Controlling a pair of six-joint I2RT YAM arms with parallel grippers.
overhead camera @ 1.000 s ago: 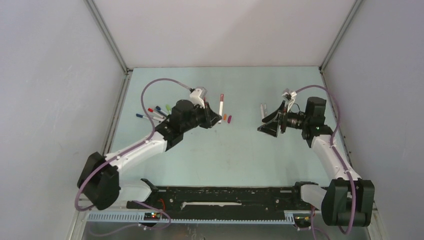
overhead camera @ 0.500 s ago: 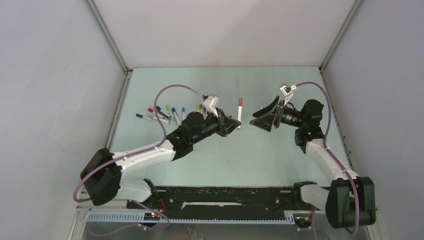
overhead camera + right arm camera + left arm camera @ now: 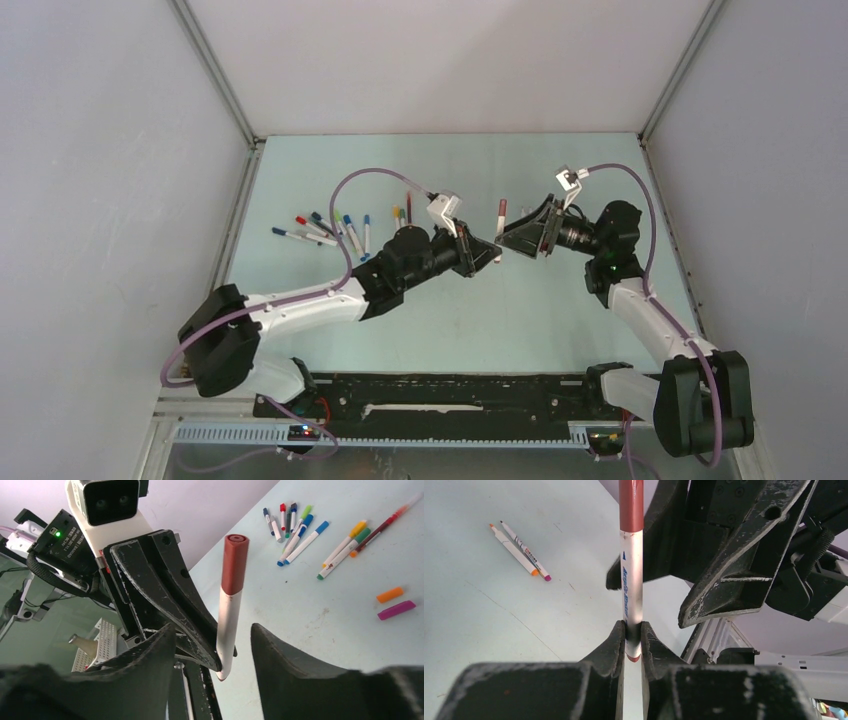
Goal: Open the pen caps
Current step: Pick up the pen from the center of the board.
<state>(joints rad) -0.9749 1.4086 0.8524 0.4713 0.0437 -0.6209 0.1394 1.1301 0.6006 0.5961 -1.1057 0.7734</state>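
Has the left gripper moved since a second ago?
Yes. The left gripper, shut on the red-capped pen, moved rightward, away from the loose pens.

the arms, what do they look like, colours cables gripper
Both the left arm and right arm have white links between black joints, with a purple cable looping along each. The left gripper and right gripper are black, each with two broad tapering fingers, scuffed pale at the edges. A white camera box sits on the left wrist.

2 loose caps (image 3: 389, 594), 2 uncapped pens (image 3: 513, 549)
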